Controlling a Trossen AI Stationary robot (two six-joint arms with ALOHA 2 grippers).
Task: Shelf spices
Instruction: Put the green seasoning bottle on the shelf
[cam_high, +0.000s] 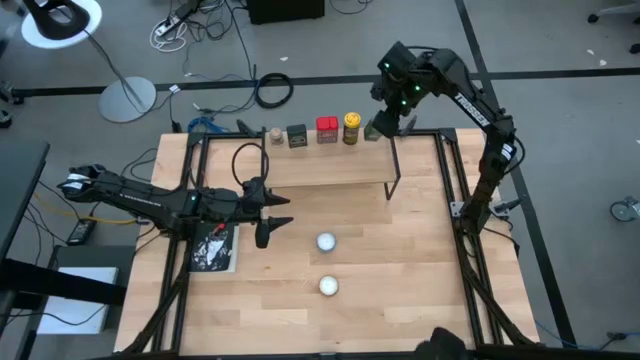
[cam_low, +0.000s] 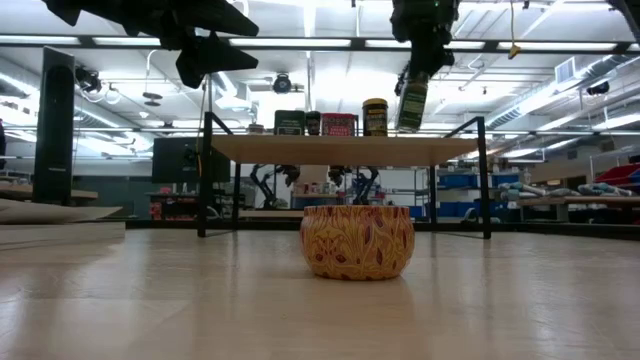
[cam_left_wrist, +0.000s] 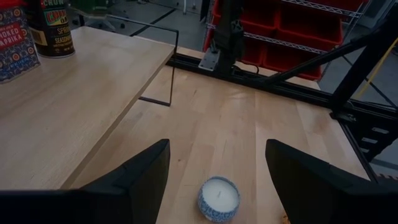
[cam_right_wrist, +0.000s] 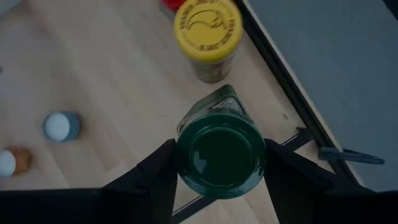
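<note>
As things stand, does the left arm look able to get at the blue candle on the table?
Probably yes: the left gripper is open, with the blue candle ahead of it and lower down and nothing between them.

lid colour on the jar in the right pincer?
Dark green lid, clearest in the right wrist view.

Four spices (cam_high: 311, 133) stand in a row on the shelf's (cam_high: 320, 168) far edge; green-lidded jar (cam_right_wrist: 221, 155) hangs tilted above its end.

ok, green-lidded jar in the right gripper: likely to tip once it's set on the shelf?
Probably somewhat tippy: in the low view the green-lidded jar looks tall and narrow and hangs tilted above the shelf. The right gripper clamps it up at the round lid, so it might swing or twist. It sits near the shelf's end, beside the yellow-lidded jar, leaving little margin.
</note>
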